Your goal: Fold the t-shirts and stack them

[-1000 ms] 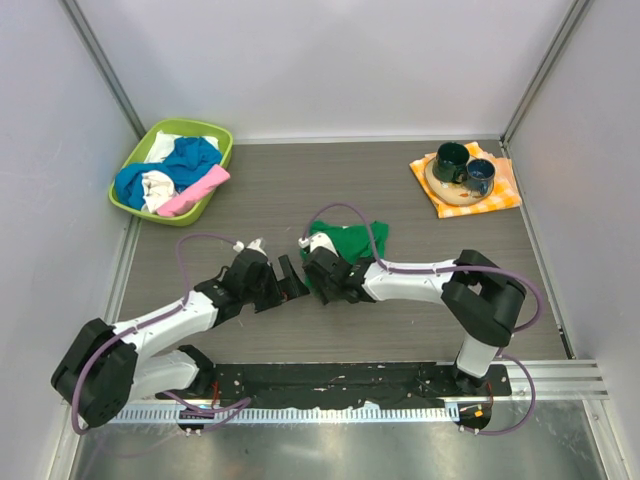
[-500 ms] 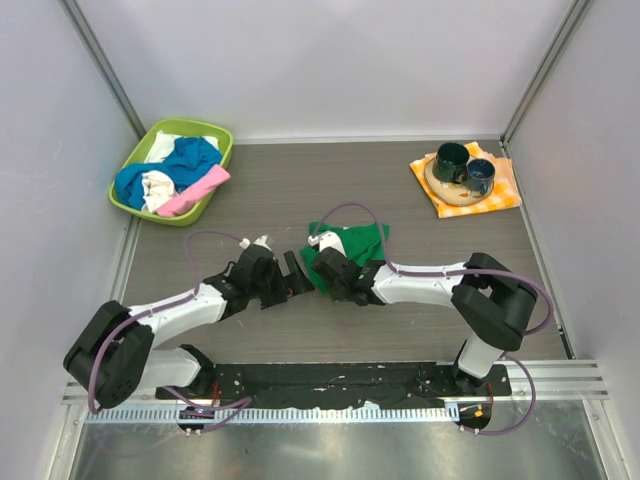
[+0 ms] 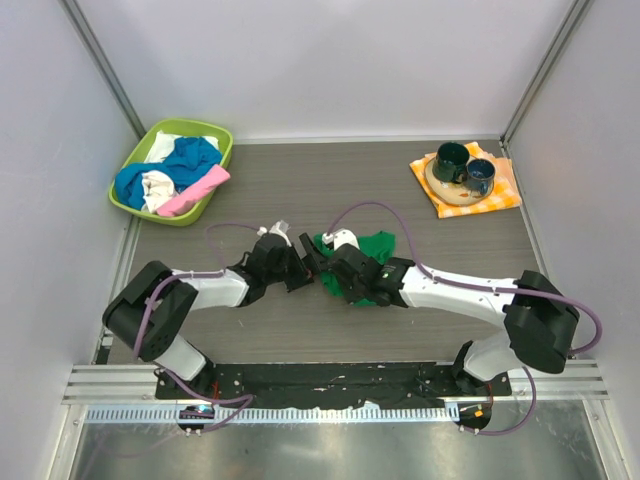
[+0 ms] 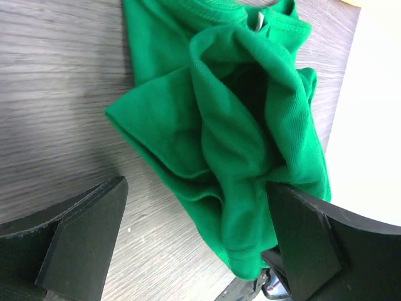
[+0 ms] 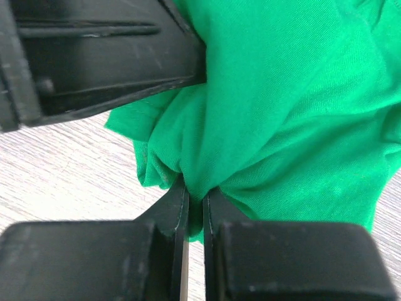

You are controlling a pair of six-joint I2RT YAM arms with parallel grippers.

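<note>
The green t-shirt lies bunched at the middle of the table. My right gripper is shut on a fold at its left edge; in the right wrist view cloth is pinched between the jaws. My left gripper is open just left of it. In the left wrist view, the shirt hangs between the wide-apart fingers, its small white tag at the top. Blue, white and pink shirts lie in the basket.
The lime-green basket stands at the back left. An orange-and-white checkered cloth with a plate and two dark mugs lies at the back right. Grey walls close in the left, right and back sides.
Both grippers have moved slightly right, the left one also away from its base. The left gripper has closed in on the shirt's left edge. The shirt is more bunched under the right gripper.
</note>
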